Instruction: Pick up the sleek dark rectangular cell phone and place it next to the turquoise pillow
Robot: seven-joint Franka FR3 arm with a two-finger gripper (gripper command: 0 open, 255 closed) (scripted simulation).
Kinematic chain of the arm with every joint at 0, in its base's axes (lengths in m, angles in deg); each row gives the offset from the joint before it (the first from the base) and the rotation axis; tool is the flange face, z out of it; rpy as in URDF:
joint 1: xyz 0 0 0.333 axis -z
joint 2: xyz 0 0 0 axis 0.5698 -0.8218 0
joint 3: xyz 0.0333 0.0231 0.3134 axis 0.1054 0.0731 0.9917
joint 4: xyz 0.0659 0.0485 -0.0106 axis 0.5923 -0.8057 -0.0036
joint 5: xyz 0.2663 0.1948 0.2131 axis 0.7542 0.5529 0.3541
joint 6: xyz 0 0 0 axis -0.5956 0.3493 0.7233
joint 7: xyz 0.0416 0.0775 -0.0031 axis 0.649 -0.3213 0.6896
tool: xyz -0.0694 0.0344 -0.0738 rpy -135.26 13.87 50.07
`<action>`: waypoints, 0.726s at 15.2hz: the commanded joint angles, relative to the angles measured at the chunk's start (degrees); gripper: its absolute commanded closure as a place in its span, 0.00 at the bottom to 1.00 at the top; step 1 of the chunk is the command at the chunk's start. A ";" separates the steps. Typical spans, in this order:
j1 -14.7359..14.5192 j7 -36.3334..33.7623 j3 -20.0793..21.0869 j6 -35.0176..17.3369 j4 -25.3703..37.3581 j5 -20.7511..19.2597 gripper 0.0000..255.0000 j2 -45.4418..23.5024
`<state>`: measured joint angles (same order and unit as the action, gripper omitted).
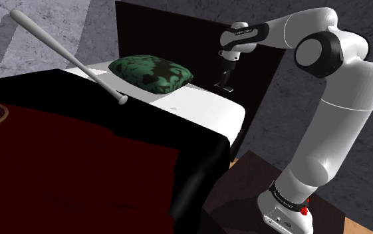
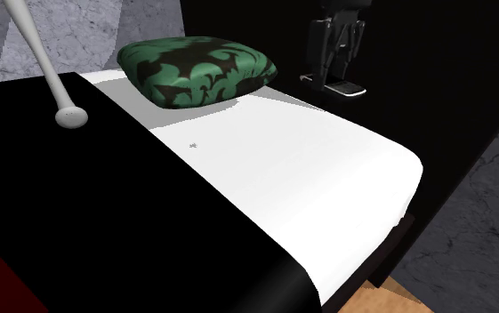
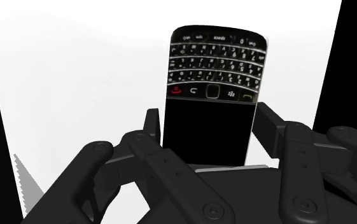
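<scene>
Bed [image 2: 327,169] in a grey-walled room: white sheet at the head, black blanket [image 2: 105,204] across the middle, black headboard behind.

Shoulder view, left to right:
- Pale baseball bat [image 1: 65,52] lies slantwise, its knob end on the blanket. It is well apart from the work.
- Pillow [image 2: 194,69], green with a dark pattern, sits on the sheet near the headboard. Bare sheet lies on its right side.
- Tool [image 2: 338,73] hangs to the right of the pillow, near the headboard. It is closed on the phone [image 3: 212,95], a dark keypad handset. In the wrist view the fingers [image 3: 269,130] press the phone's long edges at the screen half, and the keypad end reaches past the fingertips.
- I cannot tell whether the phone is clear of the sheet or resting on it.

Step in hand, as I judge it: carry the phone to the pillow.
- Grip is off-centre, so the free end may swing. Move slowly and avoid sudden wrist turns.
- Travel low towards the shoulder view's left.
- Aim for the bare sheet just beside the pillow's edge, not on the pillow itself.
- Lower until the phone rests on the sheet, then open.
</scene>
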<state>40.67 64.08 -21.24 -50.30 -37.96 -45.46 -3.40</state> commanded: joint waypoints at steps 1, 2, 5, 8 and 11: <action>0.01 -0.08 -0.06 1.36 0.91 -0.19 1.00 0.45; 0.01 -0.13 -0.08 2.10 1.55 -0.24 1.00 0.56; 0.04 -0.26 -0.12 4.32 3.53 -0.37 1.00 0.82; 0.08 -0.36 -0.16 6.59 5.67 -0.45 1.00 0.96; 0.15 -0.43 -0.21 8.89 7.97 -0.48 1.00 0.97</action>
<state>40.79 63.64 -21.41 -42.10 -30.50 -45.87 -2.60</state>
